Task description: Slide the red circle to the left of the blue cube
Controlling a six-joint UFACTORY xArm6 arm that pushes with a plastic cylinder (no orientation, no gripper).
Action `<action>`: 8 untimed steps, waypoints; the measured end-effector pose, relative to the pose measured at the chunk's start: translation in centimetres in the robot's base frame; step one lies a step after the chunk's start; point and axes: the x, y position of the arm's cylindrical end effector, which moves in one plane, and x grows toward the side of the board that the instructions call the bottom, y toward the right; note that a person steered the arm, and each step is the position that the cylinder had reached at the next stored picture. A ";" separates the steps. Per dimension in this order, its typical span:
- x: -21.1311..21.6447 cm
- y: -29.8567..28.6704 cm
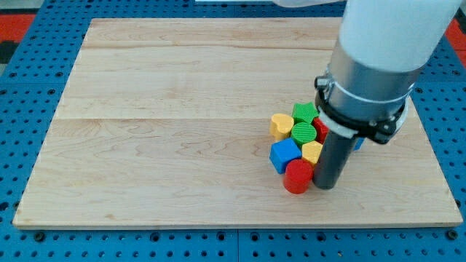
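Camera view, the only one: wooden board [182, 109] on a blue pegboard [22, 58], with all blocks bunched by my tip [325, 186]. No gripper on this arm, hence nothing to call apart, together or clamped; just a dark rod ending in the tip, pressed to the board. Red circle [297, 177] touching the tip on its view-left side, or so close that no gap shows. Blue cube [285, 154] just up and to the view's left of the tip, touching the red circle's upper edge. Yellow block [312, 151] directly above the tip, green round block [303, 132] and green star-like block [305, 112] farther up, yellow heart [281, 125] up and left, another red block [321, 129] and a sliver of blue [357, 143] mostly hidden behind the arm. Task judged barely begun: red circle below the cube, slightly to its right, not to its left; a sweep around the cube's lower corner remaining. Red circle a short upright cylinder, flat face up, axis vertical, so no heading or long axis along the board.
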 end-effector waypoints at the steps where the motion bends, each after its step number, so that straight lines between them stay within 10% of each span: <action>1: 2.5 2.2; 8: 0.9 -13.7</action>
